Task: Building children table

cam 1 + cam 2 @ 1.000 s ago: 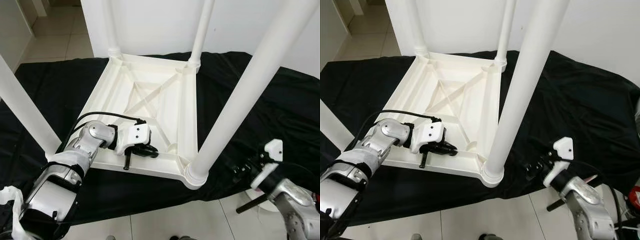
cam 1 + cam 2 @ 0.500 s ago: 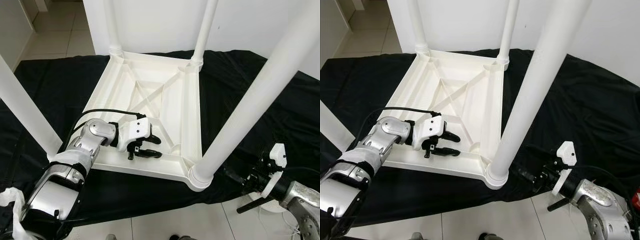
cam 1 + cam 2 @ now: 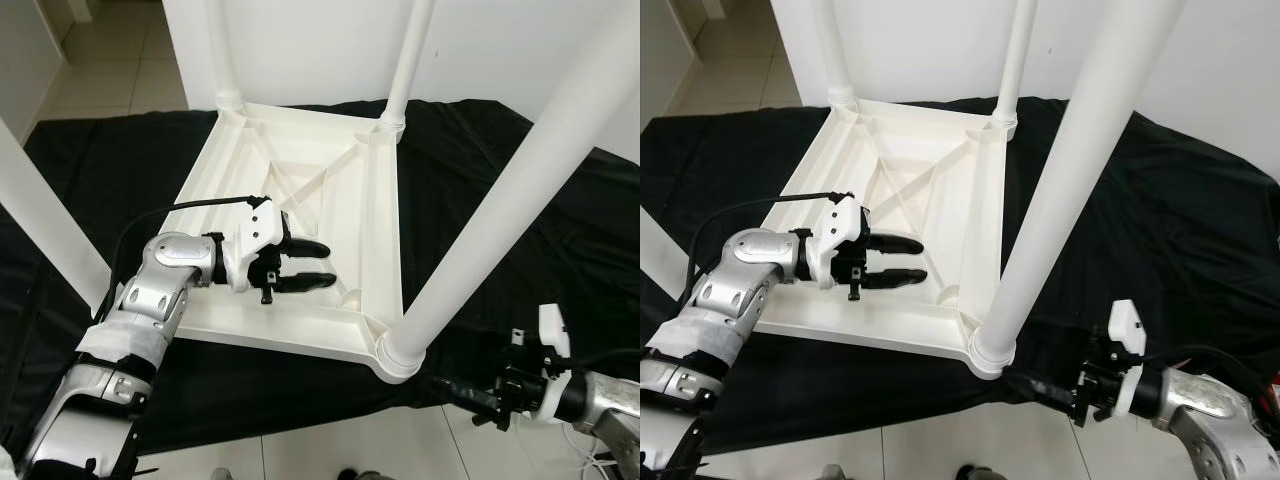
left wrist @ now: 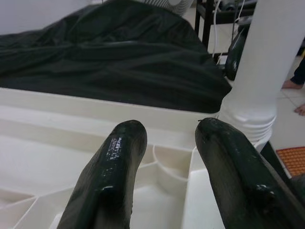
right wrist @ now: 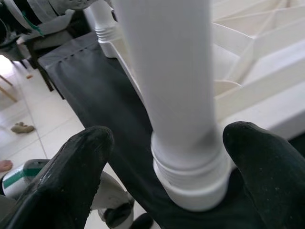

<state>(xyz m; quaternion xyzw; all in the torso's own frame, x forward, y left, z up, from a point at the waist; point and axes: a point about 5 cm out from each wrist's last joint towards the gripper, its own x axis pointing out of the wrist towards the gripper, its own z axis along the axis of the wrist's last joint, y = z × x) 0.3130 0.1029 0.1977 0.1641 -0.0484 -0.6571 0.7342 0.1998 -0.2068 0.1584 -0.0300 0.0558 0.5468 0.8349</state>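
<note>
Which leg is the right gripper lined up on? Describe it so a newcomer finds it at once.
On the black cloth lies an upturned white table top with legs standing up from its corners. Go to the corner nearest the robot's right side: that leg rises there, the open right gripper pointing at its ribbed base.

An upturned children's table (image 3: 300, 200) lay on a cloth (image 3: 520, 220) spread over the work table, its legs pointing up. The left gripper (image 3: 318, 266) hovered over its underside, near the front edge. The right gripper (image 3: 1025, 381) sat just beside the front-right leg (image 3: 1060, 190).
</note>
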